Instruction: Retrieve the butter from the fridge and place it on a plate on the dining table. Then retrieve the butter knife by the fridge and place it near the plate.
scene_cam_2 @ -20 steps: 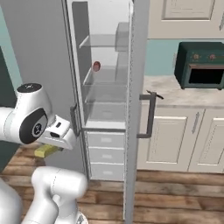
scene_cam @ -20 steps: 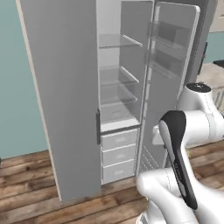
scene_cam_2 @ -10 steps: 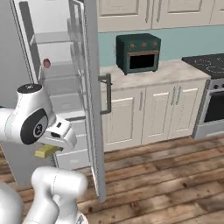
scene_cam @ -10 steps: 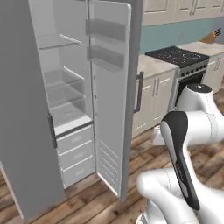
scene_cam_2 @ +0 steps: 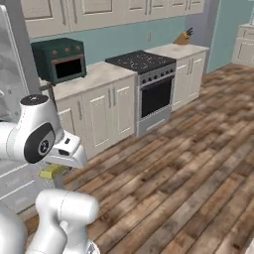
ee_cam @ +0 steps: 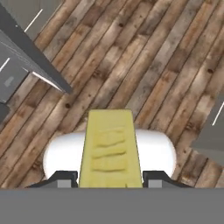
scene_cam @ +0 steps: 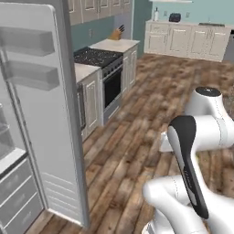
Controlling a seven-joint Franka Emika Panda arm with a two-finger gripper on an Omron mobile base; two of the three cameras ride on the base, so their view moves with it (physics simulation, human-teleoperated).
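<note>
The butter (ee_cam: 110,153), a pale-yellow stick, is held between my two dark fingertips (ee_cam: 65,178), and my gripper (ee_cam: 110,179) is shut on it above the wooden floor. In the right base view the butter (scene_cam_2: 52,171) hangs under my white hand at the lower left. The grey fridge stands with its door (scene_cam: 45,114) open at the left, its drawers (scene_cam: 16,201) showing below. A strip of the fridge (scene_cam_2: 12,74) also lines the left edge of the right base view. The plate, dining table and butter knife are out of view.
Cream cabinets with a counter (scene_cam_2: 99,74) run along the wall, carrying a green toaster oven (scene_cam_2: 59,59). A stove (scene_cam_2: 144,64) and a knife block (scene_cam_2: 182,36) stand further right. Open wooden floor (scene_cam: 151,105) stretches toward more cabinets (scene_cam: 187,39) at the far end.
The whole picture has swung as the base turned away from the fridge, which slid to the left edge; stove and open floor came into view. The butter stays in my gripper.
</note>
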